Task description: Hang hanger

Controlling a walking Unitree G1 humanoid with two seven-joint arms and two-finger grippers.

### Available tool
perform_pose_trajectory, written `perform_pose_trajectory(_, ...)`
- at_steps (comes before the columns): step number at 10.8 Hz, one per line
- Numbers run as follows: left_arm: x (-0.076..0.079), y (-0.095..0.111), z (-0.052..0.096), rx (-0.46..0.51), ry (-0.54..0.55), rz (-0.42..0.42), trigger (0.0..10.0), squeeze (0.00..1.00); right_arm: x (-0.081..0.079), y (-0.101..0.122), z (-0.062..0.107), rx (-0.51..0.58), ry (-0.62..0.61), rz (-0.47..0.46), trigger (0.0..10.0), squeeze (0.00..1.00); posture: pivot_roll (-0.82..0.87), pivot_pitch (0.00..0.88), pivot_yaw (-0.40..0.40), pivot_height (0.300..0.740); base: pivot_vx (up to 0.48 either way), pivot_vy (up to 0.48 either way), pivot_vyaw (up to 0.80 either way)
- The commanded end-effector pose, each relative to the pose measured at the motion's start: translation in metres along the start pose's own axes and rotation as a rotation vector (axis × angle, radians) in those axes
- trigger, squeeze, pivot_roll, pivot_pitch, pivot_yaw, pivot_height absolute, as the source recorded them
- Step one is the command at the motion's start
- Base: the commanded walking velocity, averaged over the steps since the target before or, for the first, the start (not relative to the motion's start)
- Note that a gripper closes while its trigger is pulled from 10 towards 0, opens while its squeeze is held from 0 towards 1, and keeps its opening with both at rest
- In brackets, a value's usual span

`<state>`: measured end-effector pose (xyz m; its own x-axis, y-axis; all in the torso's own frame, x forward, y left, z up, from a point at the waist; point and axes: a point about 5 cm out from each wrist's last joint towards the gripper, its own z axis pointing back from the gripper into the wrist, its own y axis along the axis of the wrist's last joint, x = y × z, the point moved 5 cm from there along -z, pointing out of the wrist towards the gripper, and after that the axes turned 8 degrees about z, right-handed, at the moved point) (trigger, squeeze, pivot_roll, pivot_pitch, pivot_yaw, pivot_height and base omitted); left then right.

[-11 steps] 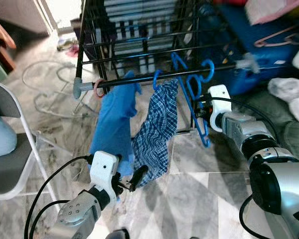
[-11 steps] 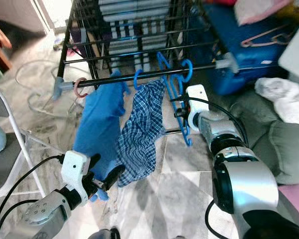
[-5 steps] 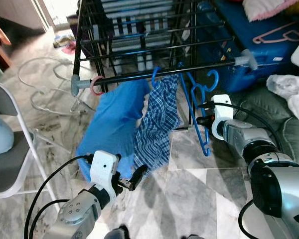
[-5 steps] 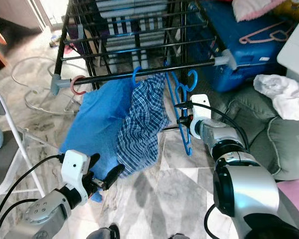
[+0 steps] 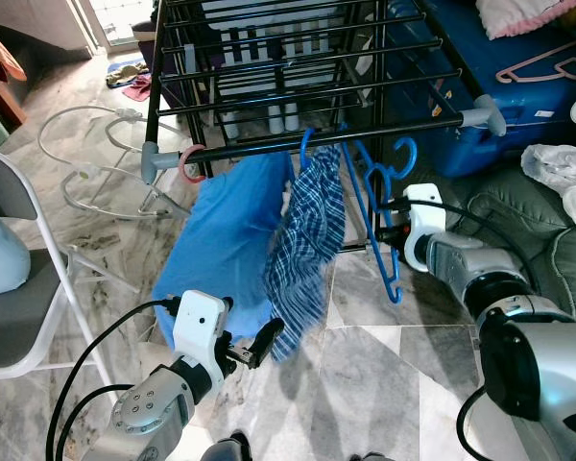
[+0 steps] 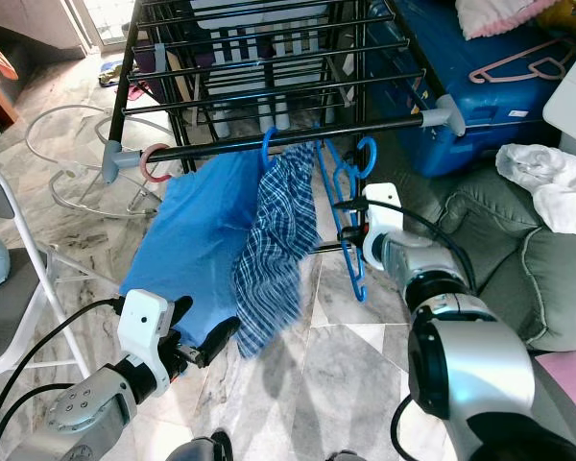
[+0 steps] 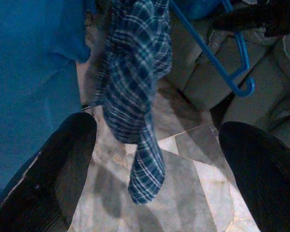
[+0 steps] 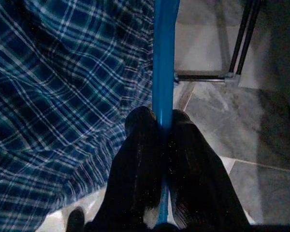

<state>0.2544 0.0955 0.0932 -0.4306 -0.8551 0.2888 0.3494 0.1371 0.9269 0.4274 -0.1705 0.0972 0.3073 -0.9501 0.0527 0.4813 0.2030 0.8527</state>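
An empty blue hanger [image 5: 376,216] hangs slanted beside the drying rack's front rail [image 5: 317,139]. Its hook [image 5: 403,154] is just under the rail; whether it touches, I cannot tell. My right gripper [image 8: 157,118] is shut on the hanger's bar [image 8: 164,58], and this gripper [image 5: 389,209] sits below the rail's right part. On the rail hang a plaid shirt [image 5: 312,240] and a blue cloth [image 5: 226,240]. My left gripper [image 7: 154,140] is open, low in front of the plaid shirt [image 7: 135,87], with nothing between its fingers [image 7: 63,164].
A pink hook [image 5: 190,163] hangs at the rail's left end. A folding chair [image 5: 19,288] stands at the left. A blue case [image 5: 518,96] with a pink hanger [image 5: 542,65] lies behind the rack's right end. A grey cushion [image 5: 547,259] and white cloth [image 5: 562,168] lie at the right.
The camera has shifted slightly. The plaid shirt has swung and now hangs narrower, and the blue cloth has swung too. My right gripper still holds the blue hanger; its hook sits a little lower against the rail.
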Motion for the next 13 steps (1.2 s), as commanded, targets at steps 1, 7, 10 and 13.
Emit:
perform_pose_trajectory(1,-0.002,-0.001,0.002,-0.008,0.009,-0.008,10.0,0.0,-0.005,-0.004,-0.001,-0.018,0.02,-0.006,10.0,0.0,0.0,0.133,0.077,0.74,0.0,0.0,0.0)
perform_pose_trajectory(7,-0.003,0.0,-0.003,-0.012,-0.003,-0.021,10.0,0.0,0.004,0.047,0.005,0.138,-0.03,0.04,10.0,0.0,-0.02,0.119,0.099,0.74,0.0,0.0,0.0)
perform_pose_trajectory(10,-0.006,0.001,-0.004,-0.014,-0.005,-0.031,10.0,0.0,0.004,0.062,0.007,0.17,-0.048,0.077,10.0,0.0,-0.01,0.111,0.111,0.74,0.0,0.0,0.0)
perform_pose_trajectory(13,-0.007,0.001,-0.004,-0.018,-0.006,-0.043,10.0,0.0,-0.005,0.041,0.001,0.102,-0.027,0.057,10.0,0.0,-0.01,0.1,0.116,0.74,0.0,0.0,0.0)
